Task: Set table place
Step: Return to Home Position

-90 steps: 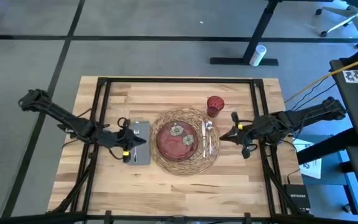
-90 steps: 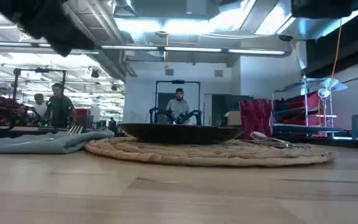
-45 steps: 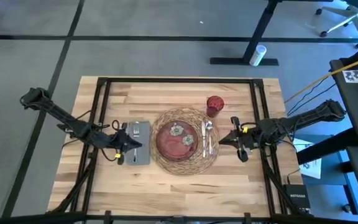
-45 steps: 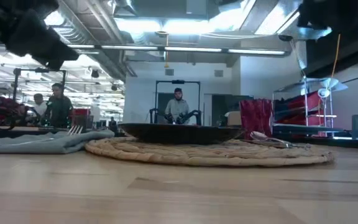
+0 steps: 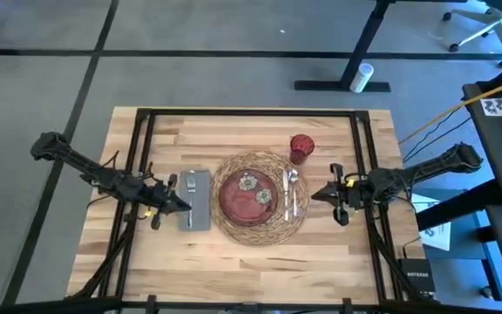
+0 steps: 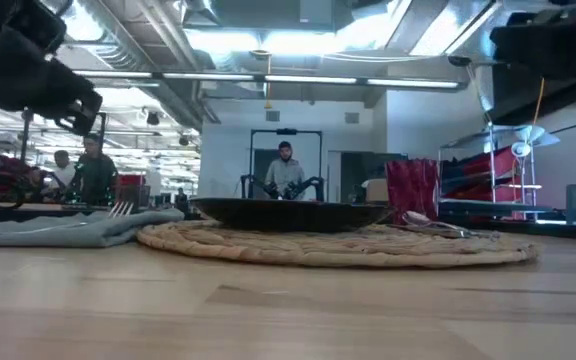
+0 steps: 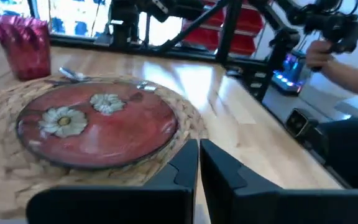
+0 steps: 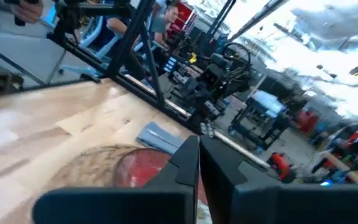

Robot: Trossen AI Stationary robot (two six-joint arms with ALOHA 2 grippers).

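The place is laid at the middle of the table (image 5: pixel 234 253). A round straw mat (image 5: pixel 260 228) bears a dark red plate (image 5: pixel 249 199) with two pale flowers. Silver cutlery (image 5: pixel 291 194) lies on the mat's right part, and a small red cup (image 5: pixel 301 146) stands at its far right rim. A grey napkin (image 5: pixel 199 202) with a fork (image 5: pixel 190 185) on it lies left of the mat. My left gripper (image 5: pixel 181 204) hangs shut above the napkin's left edge, raised off the table (image 6: pixel 38 85). My right gripper (image 5: pixel 319 194) hangs shut just right of the mat.
A black metal frame (image 5: pixel 251 112) runs along the table's edges and under both arms. Bare wood lies along the near edge (image 5: pixel 242 270) and the far edge (image 5: pixel 225 131). People (image 6: pixel 286 170) stand in the room behind the table.
My left gripper has drawn back from over the napkin toward the table's left edge and dropped somewhat, though it stays above the table. My right gripper has drawn back a little toward the right edge. The napkin, fork, plate and cup have stayed where they were.
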